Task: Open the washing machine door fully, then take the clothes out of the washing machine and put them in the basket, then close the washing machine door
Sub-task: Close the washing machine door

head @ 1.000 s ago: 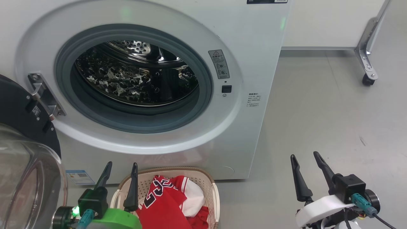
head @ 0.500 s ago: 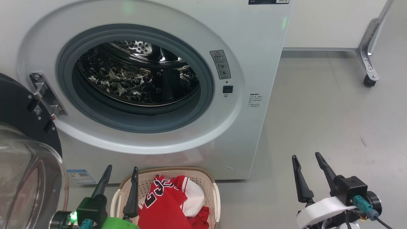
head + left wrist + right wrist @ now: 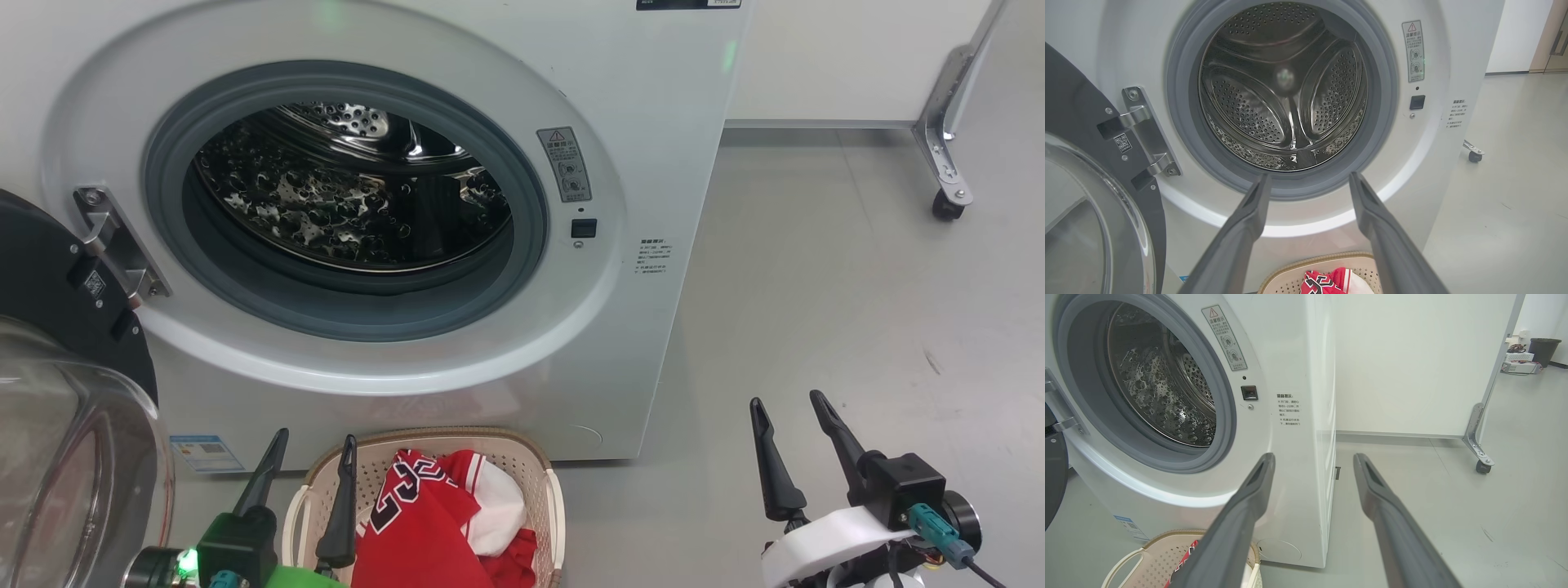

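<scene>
The left pincer (image 3: 316,437) stands wide, nothing between its 2 fingers, its tips by the left rim of the basket (image 3: 557,498); its body is cut off by the bottom edge. The right pincer (image 3: 785,400) is equally wide and holds nothing, over the floor (image 3: 816,286) well right of the basket. The clothes (image 3: 433,514) lie in the basket, whose near end is cut off. Behind stands the washing machine (image 3: 653,122), its door (image 3: 49,269) open at left, partly out of frame.

Head looks down, both wrists forward, all sharing the washing machine (image 3: 653,122).
</scene>
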